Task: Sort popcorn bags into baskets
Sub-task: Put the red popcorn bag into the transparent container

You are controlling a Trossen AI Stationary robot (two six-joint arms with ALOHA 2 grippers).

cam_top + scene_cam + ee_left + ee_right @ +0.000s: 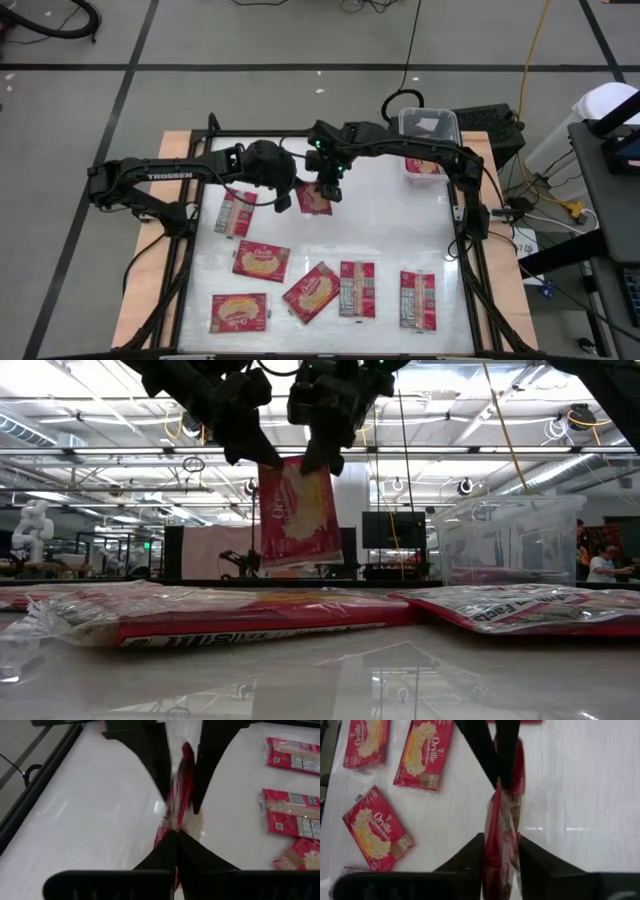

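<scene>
One red popcorn bag [298,510] hangs upright above the table's far middle, held between both grippers. My left gripper [264,457] is shut on its upper left corner, and my right gripper [320,460] is closed on its upper right corner. From above, the bag [315,203] lies between my left gripper [291,197] and my right gripper [328,190]. The clear basket [430,123] stands at the far right corner. Another bag [422,165] lies inside it. My left gripper pinches the bag's top edge [175,819] between its two shut fingers, at the corner toward the table's left. The fingers slant down from the left. The bag hangs below them, clear of the table. My right gripper has the bag's top edge [501,845] between its two fingers, at the corner toward the table's right. The fingers slant down from the far right. The bag hangs upright below, its film bunched between the fingers.
Several more bags lie flat on the white table: one at the left [237,212], one nearer the middle [262,260], and others along the near edge [240,312], [310,292], [357,288], [418,298]. A black frame [465,250] borders the table.
</scene>
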